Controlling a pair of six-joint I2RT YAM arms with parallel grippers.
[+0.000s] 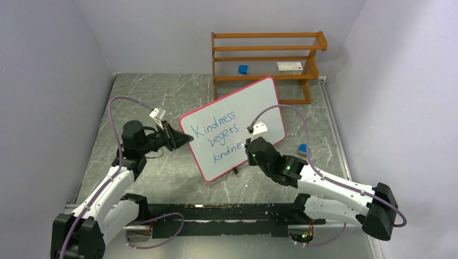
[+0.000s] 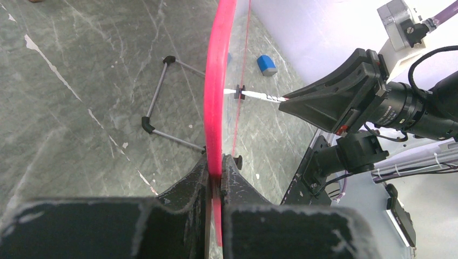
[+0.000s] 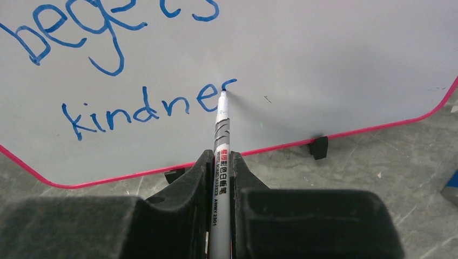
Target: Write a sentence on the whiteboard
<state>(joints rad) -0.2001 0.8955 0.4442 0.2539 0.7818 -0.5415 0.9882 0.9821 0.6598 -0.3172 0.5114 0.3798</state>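
Right hand (image 3: 221,162) — clamped shut on a white marker (image 3: 221,127) at mid-barrel, tip pointing to 12 o'clock in the wrist view and touching the whiteboard (image 3: 335,48) at the tail of the last blue stroke. Left hand (image 2: 216,164) — pinched shut on the red-pink rim (image 2: 219,81), at the 9 o'clock edge of the board as seen from above.

Outward from the tip: the sentence (image 1: 218,135) in three blue cursive lines, "Kindness", "begets" and an unfinished "kindne" with one further stroke begun, the third line toward 5 o'clock on the face. Board propped steeply and turned slightly, near the middle of the tabletop (image 1: 156,97), on small black feet (image 3: 318,147) and a wire stand (image 2: 162,102). Wooden rack (image 1: 267,59) beyond it at 12 o'clock.

Judged light, thin and stiff, with a slick face. Likely to skate or rock back under pen pressure, hence best gripped by the rim and never across the face, given probable smearing of fresh ink. Marker judged slim, rigid and smooth; firm hold near the tip advisable for steady strokes.
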